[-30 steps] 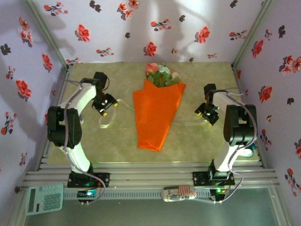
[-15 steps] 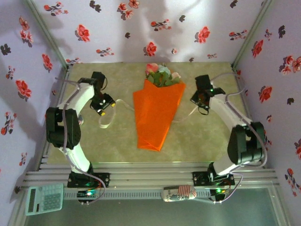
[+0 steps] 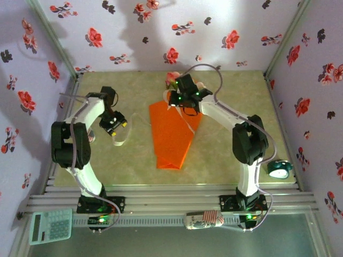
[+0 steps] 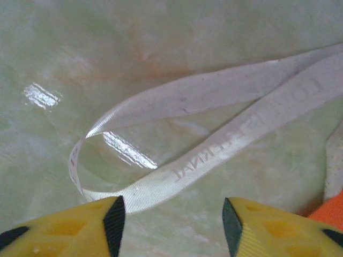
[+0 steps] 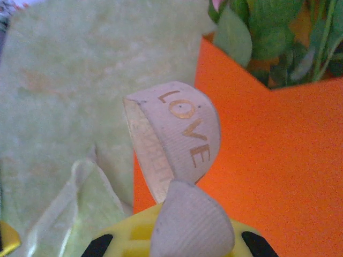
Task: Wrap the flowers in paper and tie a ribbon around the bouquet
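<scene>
From my remote station I saw the green marbled tabletop (image 3: 230, 155) boxed in on three sides by pale lilac wallpaper printed with red and dark flowers: the back wall (image 3: 214, 21) beyond its far edge, the left wall (image 3: 21, 107) and the right wall (image 3: 321, 107) along its sides. Grey metal posts (image 3: 53, 40) stood at its far corners. Soft shadows (image 3: 142, 37) lay on the back wall above it. A small teal clock (image 3: 278, 169) sat at the tabletop's near right corner. Aluminium rails (image 3: 171, 201) ran along its near edge, with a pale green calculator (image 3: 50, 226) past them to the left and a small red-and-white patterned object (image 3: 203, 219) past them to the right. In the left wrist view, bright glints (image 4: 42, 95) of light shone on the glossy surface.
</scene>
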Controlling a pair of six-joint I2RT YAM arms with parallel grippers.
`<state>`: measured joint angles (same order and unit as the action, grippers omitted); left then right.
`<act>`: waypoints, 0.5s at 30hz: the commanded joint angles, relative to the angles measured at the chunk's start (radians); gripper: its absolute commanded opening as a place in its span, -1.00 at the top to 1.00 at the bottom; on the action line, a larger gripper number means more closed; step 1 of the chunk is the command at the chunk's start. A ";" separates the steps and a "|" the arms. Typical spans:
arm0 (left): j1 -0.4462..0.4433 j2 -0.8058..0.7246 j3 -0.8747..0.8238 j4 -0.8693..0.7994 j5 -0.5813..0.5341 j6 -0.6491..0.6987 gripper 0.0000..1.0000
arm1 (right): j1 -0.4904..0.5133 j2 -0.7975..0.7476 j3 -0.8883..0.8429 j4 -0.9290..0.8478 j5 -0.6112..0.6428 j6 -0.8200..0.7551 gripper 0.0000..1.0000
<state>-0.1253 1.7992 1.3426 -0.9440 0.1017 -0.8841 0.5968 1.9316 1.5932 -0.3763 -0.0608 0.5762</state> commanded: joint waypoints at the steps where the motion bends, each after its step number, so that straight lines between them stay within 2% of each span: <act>1: 0.023 0.050 0.041 -0.010 -0.052 0.042 -0.19 | -0.024 -0.090 -0.109 0.041 0.035 0.046 1.00; 6: 0.023 0.163 0.131 -0.036 -0.058 0.083 -0.22 | -0.056 -0.273 -0.326 0.055 0.113 0.090 1.00; 9: 0.011 0.214 0.165 -0.086 -0.098 0.105 -0.23 | -0.073 -0.402 -0.449 0.032 0.190 0.128 1.00; 15: 0.007 0.166 0.068 -0.094 -0.201 0.073 -0.28 | -0.084 -0.593 -0.654 -0.021 0.278 0.238 1.00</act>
<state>-0.1135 2.0048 1.4544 -0.9813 -0.0074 -0.8116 0.5148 1.3773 1.0061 -0.3496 0.1329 0.7319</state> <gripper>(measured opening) 0.633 0.065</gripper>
